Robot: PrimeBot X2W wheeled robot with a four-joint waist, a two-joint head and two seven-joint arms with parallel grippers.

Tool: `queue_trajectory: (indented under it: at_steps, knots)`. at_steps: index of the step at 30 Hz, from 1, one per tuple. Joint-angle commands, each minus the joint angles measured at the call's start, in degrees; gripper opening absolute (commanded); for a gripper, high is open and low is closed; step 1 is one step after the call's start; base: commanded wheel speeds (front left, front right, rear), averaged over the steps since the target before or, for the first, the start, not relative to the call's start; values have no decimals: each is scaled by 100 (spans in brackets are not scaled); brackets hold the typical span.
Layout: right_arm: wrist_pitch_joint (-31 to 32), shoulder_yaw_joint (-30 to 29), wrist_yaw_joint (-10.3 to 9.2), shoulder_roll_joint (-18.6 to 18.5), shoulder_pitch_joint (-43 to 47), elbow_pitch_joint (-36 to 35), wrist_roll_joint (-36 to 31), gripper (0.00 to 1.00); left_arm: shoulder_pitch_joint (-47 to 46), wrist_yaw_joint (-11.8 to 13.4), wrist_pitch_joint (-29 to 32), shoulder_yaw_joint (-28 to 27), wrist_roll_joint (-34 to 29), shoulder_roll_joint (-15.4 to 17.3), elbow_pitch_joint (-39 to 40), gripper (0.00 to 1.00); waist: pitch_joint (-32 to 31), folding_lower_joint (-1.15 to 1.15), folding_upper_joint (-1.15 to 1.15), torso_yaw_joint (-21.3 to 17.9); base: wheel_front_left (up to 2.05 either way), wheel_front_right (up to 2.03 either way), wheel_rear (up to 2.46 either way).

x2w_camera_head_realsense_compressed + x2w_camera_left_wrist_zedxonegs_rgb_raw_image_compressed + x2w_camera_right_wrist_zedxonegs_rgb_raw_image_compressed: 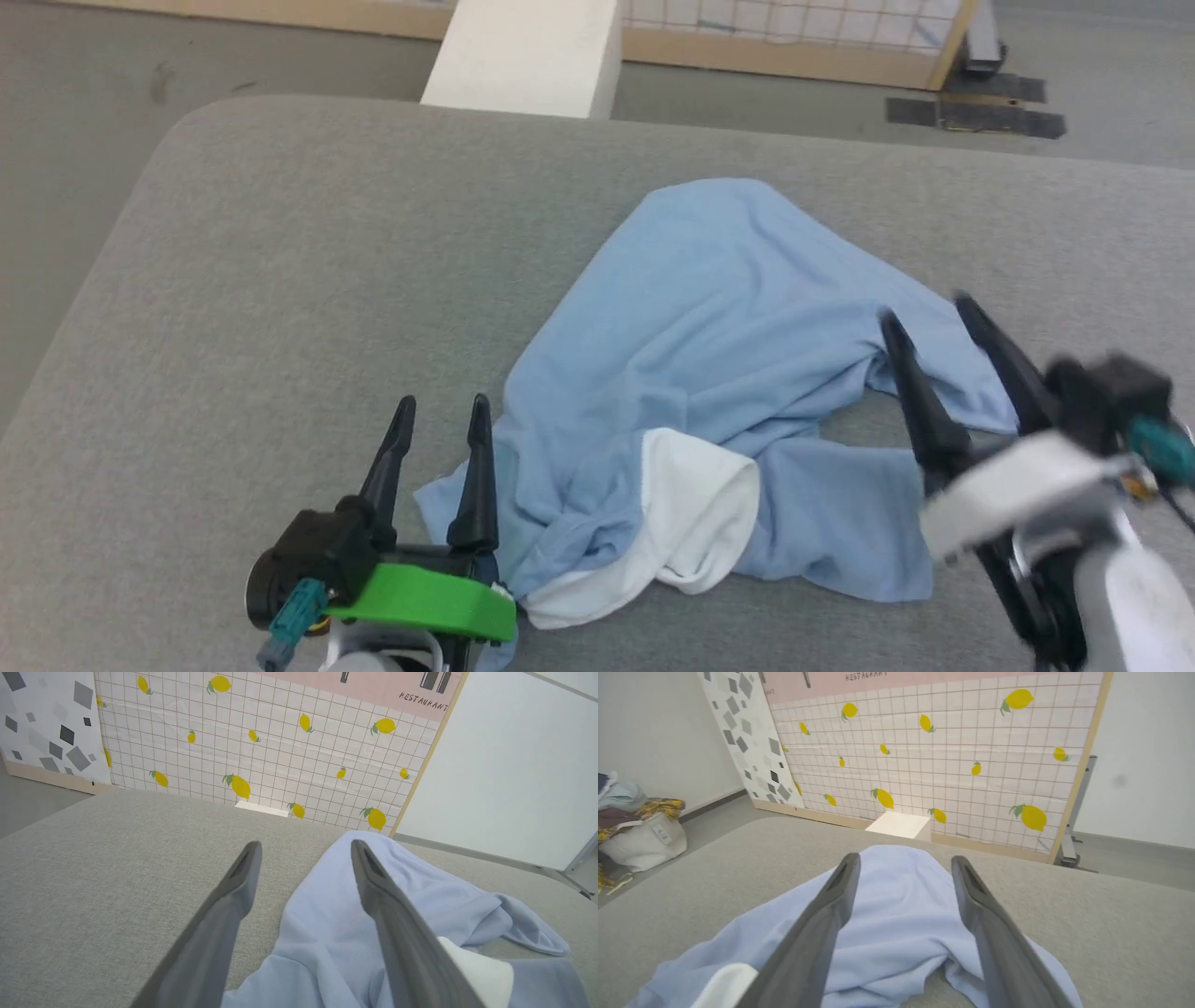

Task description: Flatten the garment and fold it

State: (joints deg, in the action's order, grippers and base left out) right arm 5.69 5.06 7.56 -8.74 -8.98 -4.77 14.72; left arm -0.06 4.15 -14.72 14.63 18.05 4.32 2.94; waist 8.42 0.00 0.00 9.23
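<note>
Grey padded fabric covers the surface (280, 280) that carries everything. The garment (709, 317) lies crumpled on it, right of the middle and toward the near edge. Its bulk runs on a slant from a bunched end at the near edge up to a rounded fold pointing at the far edge. A sleeve-like flap trails off toward the near right. A white cloth (695, 513) is tucked into the near folds, partly under the blue.

My left gripper (443, 403) stands just beside the bunched near end, fingers spread moderately and empty. The inner finger sits at the cloth's edge and the outer over bare surface; whether it touches I cannot tell. My right gripper (924, 308) hangs over the garment's right side with its fingers also apart and holding nothing, pointing along the cloth toward the far fold.

I judge flattening to be barely begun. The coming move depends on each arm having its own end within reach, so that pulling apart across the slant could spread the cloth.

Beyond the far edge stand a white block (527, 51) and a lemon-patterned tiled panel (952, 765).
</note>
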Motion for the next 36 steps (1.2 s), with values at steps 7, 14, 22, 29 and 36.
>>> queue_trajectory:
  at_steps: [7,14,22,29,36]
  knots:
    - [531,-436,-8,520,1518,-481,-586,100,229,74,-7,-91,-32,139,170,100,-16,0,0,-521,0,0,0]
    - [1052,-287,-8,566,1415,-146,-756,100,63,44,-10,16,-35,107,146,100,215,0,0,-428,0,0,0]
    - [1718,-223,-8,452,915,798,-900,23,-112,50,-17,102,-32,44,10,100,419,0,0,-94,0,0,0]
    - [1772,-512,-8,409,688,616,-794,0,-37,131,-25,24,-35,11,48,100,405,0,0,-67,0,0,0]
    - [1888,-1804,-8,18,427,-253,-844,0,3,150,-27,-61,-79,23,131,100,348,0,0,-337,0,0,0]
